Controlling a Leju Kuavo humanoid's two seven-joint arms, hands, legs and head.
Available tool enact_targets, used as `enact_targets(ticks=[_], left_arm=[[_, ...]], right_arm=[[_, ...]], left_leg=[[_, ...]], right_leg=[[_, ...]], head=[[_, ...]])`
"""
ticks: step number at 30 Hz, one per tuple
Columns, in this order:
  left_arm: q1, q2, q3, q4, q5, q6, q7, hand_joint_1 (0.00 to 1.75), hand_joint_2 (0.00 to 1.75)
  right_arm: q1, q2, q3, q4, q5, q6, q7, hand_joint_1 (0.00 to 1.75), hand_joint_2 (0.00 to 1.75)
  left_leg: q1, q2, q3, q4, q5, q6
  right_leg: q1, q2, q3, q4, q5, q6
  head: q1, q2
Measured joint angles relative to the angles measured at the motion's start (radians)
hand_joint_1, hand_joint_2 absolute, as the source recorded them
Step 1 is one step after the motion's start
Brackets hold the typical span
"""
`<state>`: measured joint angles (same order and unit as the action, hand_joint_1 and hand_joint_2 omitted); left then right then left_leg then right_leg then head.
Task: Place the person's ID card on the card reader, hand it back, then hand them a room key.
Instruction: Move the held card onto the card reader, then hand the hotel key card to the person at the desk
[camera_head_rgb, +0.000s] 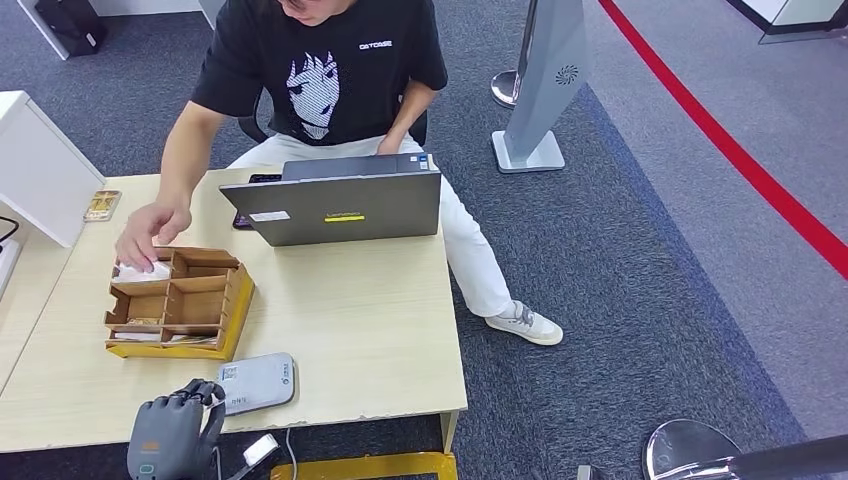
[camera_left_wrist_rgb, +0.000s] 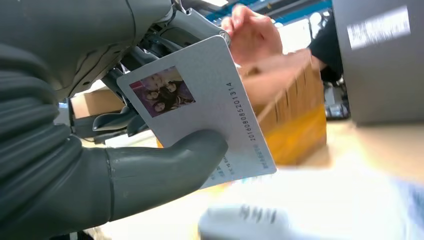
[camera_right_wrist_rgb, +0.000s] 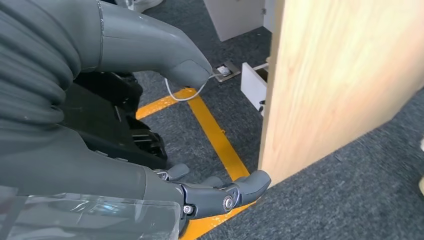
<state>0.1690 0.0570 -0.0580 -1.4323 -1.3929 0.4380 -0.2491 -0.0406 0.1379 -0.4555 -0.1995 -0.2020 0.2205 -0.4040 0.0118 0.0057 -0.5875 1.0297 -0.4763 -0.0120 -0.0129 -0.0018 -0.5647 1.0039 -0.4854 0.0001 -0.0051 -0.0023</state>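
On the wooden table a laptop stands in front of the seated person, whose hand rests in the far corner of the compartmented box, and the grey card reader lies just beside the box at the near edge. The left hand pinches the ID card between thumb and fingers just beside the reader, while the right hand hangs by the table's side with fingers apart, holding nothing. The card looks thin, stiff, light and slick, so I judge it is best pinched by one edge, leaving its face free to lie flat on the reader.

Head view high, downward over table; wrist views close.
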Motion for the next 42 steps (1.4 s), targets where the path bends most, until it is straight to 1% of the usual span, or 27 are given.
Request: enact_targets(ticks=[4, 10, 27, 31, 34, 37, 40, 42], left_arm=[[-0.028, 0.007, 0.003, 0.08, -0.006, 0.016, -0.001, 1.75, 1.75], [-0.053, 0.007, 0.003, 0.13, -0.007, 0.025, -0.002, 1.75, 1.75], [-0.069, 0.007, 0.003, 0.161, -0.007, 0.027, -0.002, 1.75, 1.75], [-0.066, 0.006, 0.003, 0.157, -0.013, 0.046, -0.003, 1.75, 1.75], [-0.047, 0.0, 0.003, 0.106, -0.023, 0.068, -0.011, 1.75, 1.75], [-0.021, -0.009, -0.001, -0.02, -0.053, 0.076, -0.01, 1.75, 1.75], [-0.026, -0.01, -0.015, -0.18, -0.067, 0.011, 0.029, 1.75, 1.75], [-0.043, -0.005, -0.018, -0.254, -0.063, -0.023, 0.045, 1.75, 1.75]], right_arm=[[0.0, 0.002, 0.0, 0.0, 0.009, 0.0, 0.0, 0.0, 1.75], [0.0, 0.003, 0.0, -0.001, 0.011, 0.0, 0.002, 0.0, 1.75], [0.0, 0.003, -0.003, -0.002, 0.013, -0.002, 0.003, 0.0, 1.75], [0.0, 0.004, -0.007, -0.002, 0.018, -0.005, 0.005, 0.0, 1.75], [0.0, 0.004, -0.015, -0.002, 0.026, -0.006, 0.005, 0.0, 1.75], [0.001, 0.004, -0.022, -0.002, 0.033, -0.006, 0.005, 0.0, 1.75], [0.0, 0.006, -0.028, -0.003, 0.044, -0.006, 0.007, 0.0, 1.75], [0.0, 0.007, -0.034, -0.003, 0.05, -0.005, 0.011, 0.0, 1.75]], left_leg=[[0.0, 0.0, 0.0, 0.0, 0.0, 0.0], [0.0, 0.0, 0.001, 0.0, 0.0, 0.001], [0.0, -0.001, 0.003, 0.0, 0.001, 0.0], [0.0, -0.001, 0.003, 0.0, 0.001, 0.0], [0.0, -0.001, 0.003, 0.0, 0.001, 0.0], [0.0, -0.001, 0.002, 0.0, 0.001, 0.001], [0.0, -0.001, 0.002, 0.0, 0.002, 0.001], [0.0, -0.001, 0.002, 0.0, 0.002, 0.001]], right_leg=[[0.0, 0.0, 0.001, 0.0, 0.0, 0.0], [0.0, -0.001, 0.001, 0.0, 0.0, 0.0], [0.0, -0.002, 0.004, 0.0, 0.0, 0.0], [0.0, -0.002, 0.004, 0.0, 0.0, 0.0], [0.0, -0.001, 0.003, 0.0, 0.0, 0.0], [0.0, -0.002, 0.002, 0.0, 0.0, 0.0], [0.0, -0.003, 0.002, 0.0, 0.0, 0.0], [0.0, -0.002, 0.002, 0.0, 0.0, 0.0]], head=[[0.0, 0.0], [0.0, 0.0], [0.0, 0.0], [0.0, 0.0], [0.0, 0.0], [0.0, 0.0], [0.0, 0.0], [0.0, 0.0]])
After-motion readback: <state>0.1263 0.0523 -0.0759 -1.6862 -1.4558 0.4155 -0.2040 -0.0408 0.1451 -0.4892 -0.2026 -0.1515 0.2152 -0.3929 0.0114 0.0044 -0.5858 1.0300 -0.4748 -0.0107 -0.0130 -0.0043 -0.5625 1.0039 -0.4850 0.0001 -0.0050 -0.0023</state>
